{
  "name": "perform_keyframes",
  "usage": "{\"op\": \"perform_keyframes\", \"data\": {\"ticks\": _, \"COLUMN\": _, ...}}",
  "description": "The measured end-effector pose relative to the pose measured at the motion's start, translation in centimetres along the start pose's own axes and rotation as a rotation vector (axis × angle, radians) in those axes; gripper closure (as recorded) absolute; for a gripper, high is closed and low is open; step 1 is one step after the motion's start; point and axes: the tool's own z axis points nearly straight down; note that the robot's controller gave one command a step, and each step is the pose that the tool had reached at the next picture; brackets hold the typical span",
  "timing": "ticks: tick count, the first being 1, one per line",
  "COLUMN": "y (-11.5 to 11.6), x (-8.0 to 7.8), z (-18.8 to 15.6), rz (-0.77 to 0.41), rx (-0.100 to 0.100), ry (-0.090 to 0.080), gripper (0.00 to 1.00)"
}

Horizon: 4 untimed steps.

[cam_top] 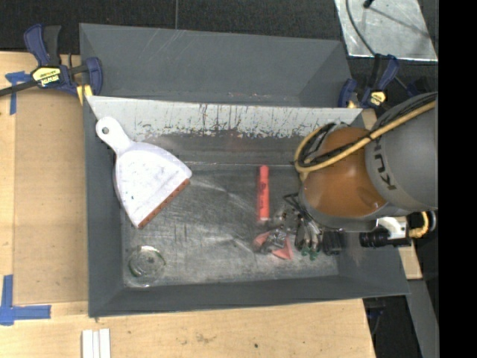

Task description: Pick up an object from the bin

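My gripper [287, 233] is low in the bin's front right part, under the orange cover, its fingers dark and tangled with cables. Right at its tips lies a small pinkish-red object [273, 245] on the bin floor; whether it sits between the fingers I cannot see. A red marker pen [263, 192] lies upright in the picture just left of the gripper, apart from it.
A white dustpan with a brown edge [145, 177] rests against the bin's left wall. A clear round lid or cup [146, 263] lies in the front left corner. The arm fills the bin's right side.
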Motion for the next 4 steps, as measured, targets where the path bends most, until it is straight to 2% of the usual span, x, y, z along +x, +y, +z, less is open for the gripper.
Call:
{"op": "perform_keyframes", "data": {"ticks": 1, "y": 0.0, "x": 0.0, "z": 0.0, "rz": 0.0, "rx": 0.0, "ry": 0.0, "gripper": 1.0}}
{"op": "perform_keyframes", "data": {"ticks": 2, "y": -1.2, "x": 0.7, "z": -4.5, "rz": 0.059, "rx": 0.007, "ry": 0.02, "gripper": 1.0}}
{"op": "perform_keyframes", "data": {"ticks": 3, "y": -1.0, "x": -1.2, "z": -9.0, "rz": 0.117, "rx": 0.006, "ry": 0.014, "gripper": 1.0}}
{"op": "perform_keyframes", "data": {"ticks": 4, "y": -1.0, "x": -1.2, "z": -9.0, "rz": 0.117, "rx": 0.006, "ry": 0.014, "gripper": 1.0}}
